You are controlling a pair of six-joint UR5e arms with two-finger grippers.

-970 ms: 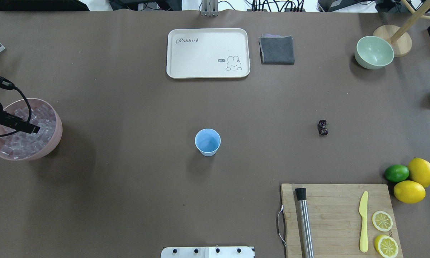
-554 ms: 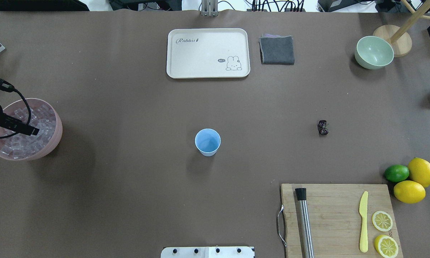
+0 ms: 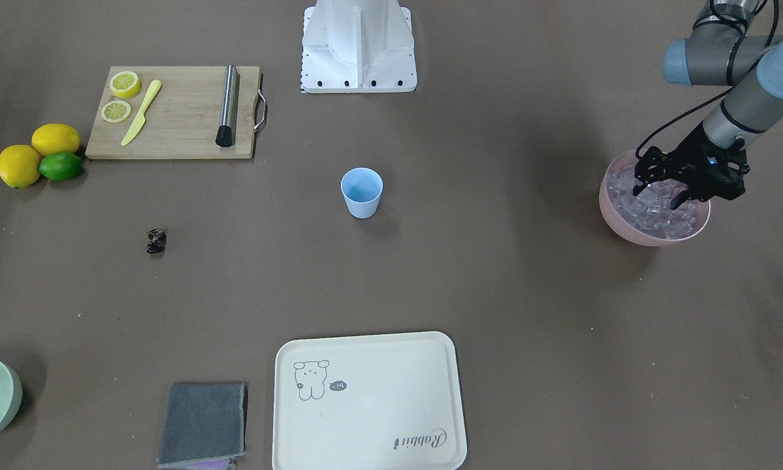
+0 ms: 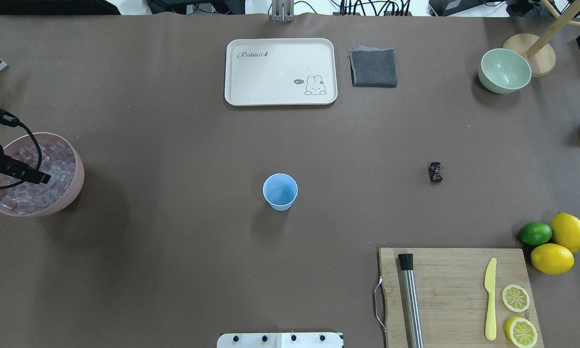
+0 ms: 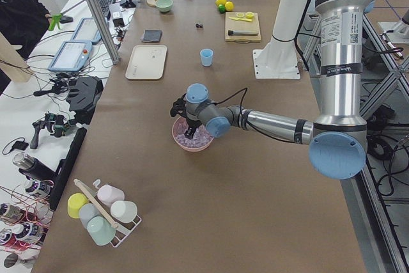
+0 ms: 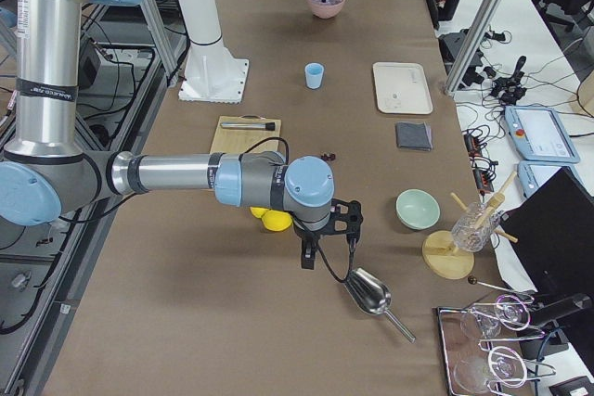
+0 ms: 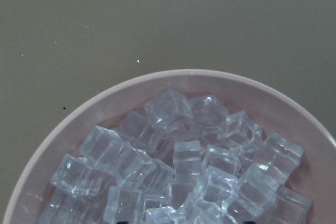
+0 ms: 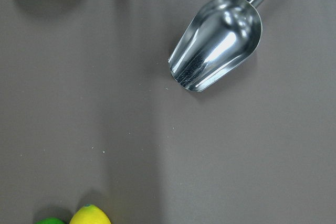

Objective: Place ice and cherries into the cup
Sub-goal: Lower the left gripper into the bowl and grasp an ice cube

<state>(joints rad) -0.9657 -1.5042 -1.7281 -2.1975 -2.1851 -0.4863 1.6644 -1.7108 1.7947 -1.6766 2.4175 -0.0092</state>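
Note:
The light-blue cup (image 4: 280, 191) stands upright in the middle of the table, and nothing shows inside it. The cherries (image 4: 435, 172) lie as a small dark clump on the bare table to its right. Ice (image 7: 178, 171) fills a pink bowl (image 4: 77, 186) at the table's left edge. My left gripper (image 3: 657, 198) is open, pointing down into that bowl with its fingers among the cubes. My right gripper (image 6: 314, 252) hovers near a metal scoop (image 8: 216, 43) at the far right; it is open.
A cream tray (image 4: 280, 71), a grey cloth (image 4: 374, 67) and a pale green bowl (image 4: 504, 70) line the far side. A cutting board (image 4: 456, 295) holds a steel muddler, a yellow knife and lemon slices. Two lemons (image 4: 568, 232) and a lime lie beside it.
My left gripper has shifted slightly leftward and lower over the ice bowl. The cup and the cherries have not moved.

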